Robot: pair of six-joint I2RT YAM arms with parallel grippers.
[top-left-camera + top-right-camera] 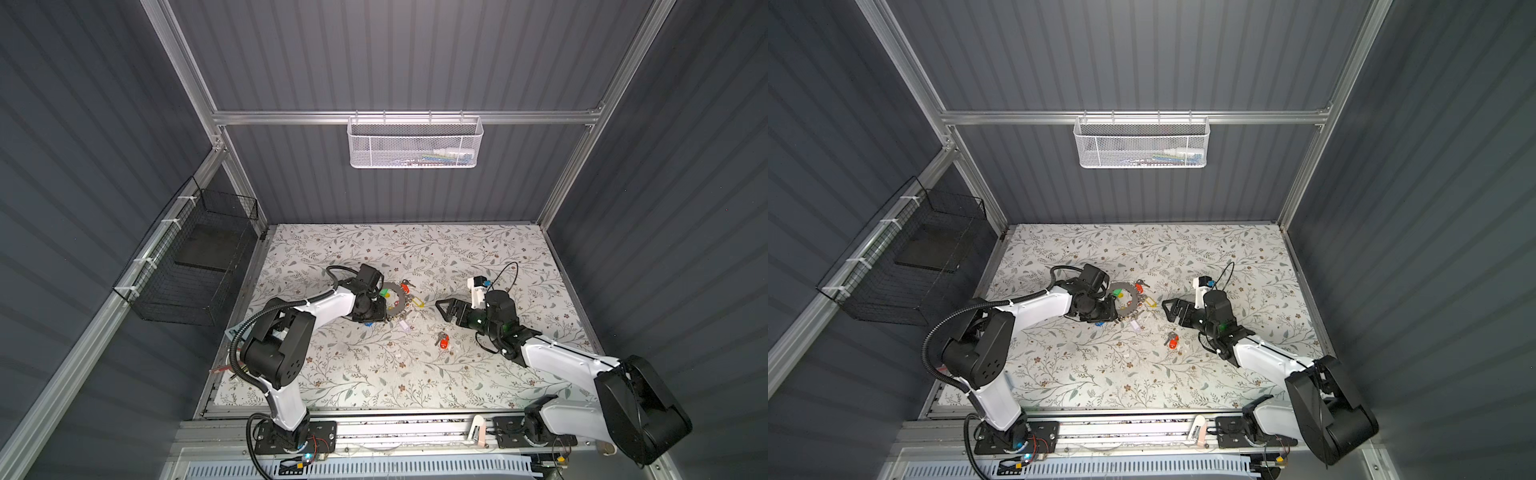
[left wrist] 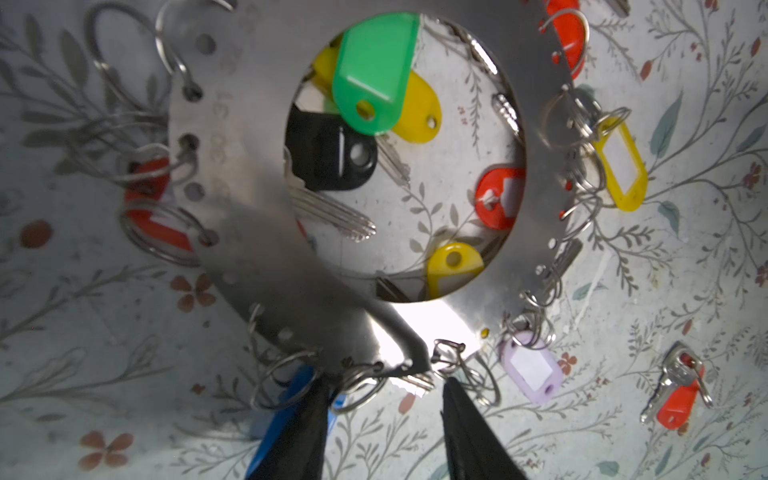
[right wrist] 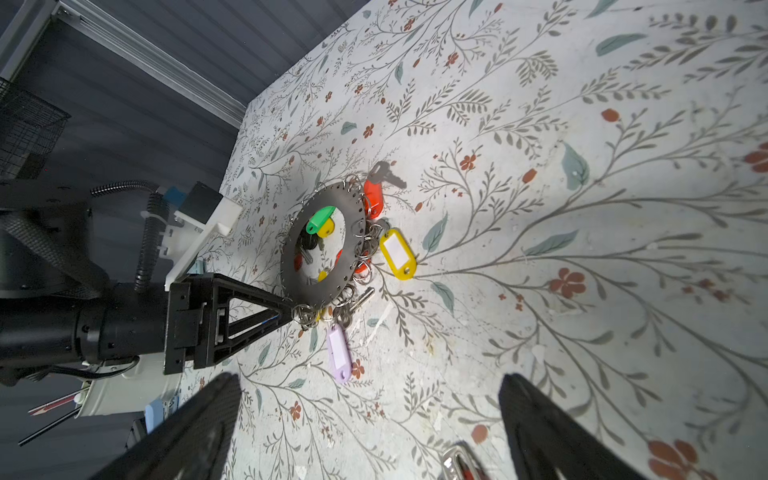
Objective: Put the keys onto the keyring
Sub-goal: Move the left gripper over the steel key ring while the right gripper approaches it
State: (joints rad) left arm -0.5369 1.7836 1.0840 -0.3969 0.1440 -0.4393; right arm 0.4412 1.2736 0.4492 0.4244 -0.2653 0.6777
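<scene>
The keyring (image 1: 405,300) (image 1: 1136,300) is a flat grey metal disc (image 2: 249,166) (image 3: 320,297) on the floral table, its rim hung with wire rings and coloured tags. My left gripper (image 1: 381,316) (image 1: 1115,316) (image 2: 386,380) is at the disc's near rim. Its jaws are narrowed but apart, with wire rings and the rim's edge at the fingertips. The keys (image 1: 442,341) (image 1: 1172,340) (image 2: 677,390), with an orange-red tag, lie loose on the table right of the disc. My right gripper (image 1: 444,311) (image 1: 1168,309) (image 3: 368,386) hovers open just beyond them, empty. The keys (image 3: 457,463) show only partly in the right wrist view.
A yellow tag (image 3: 397,253) and a lilac tag (image 3: 338,357) spread out from the disc's rim. A dark key (image 3: 384,174) lies at its far side. A black wire basket (image 1: 195,266) hangs on the left wall and a white mesh basket (image 1: 415,143) on the back rail.
</scene>
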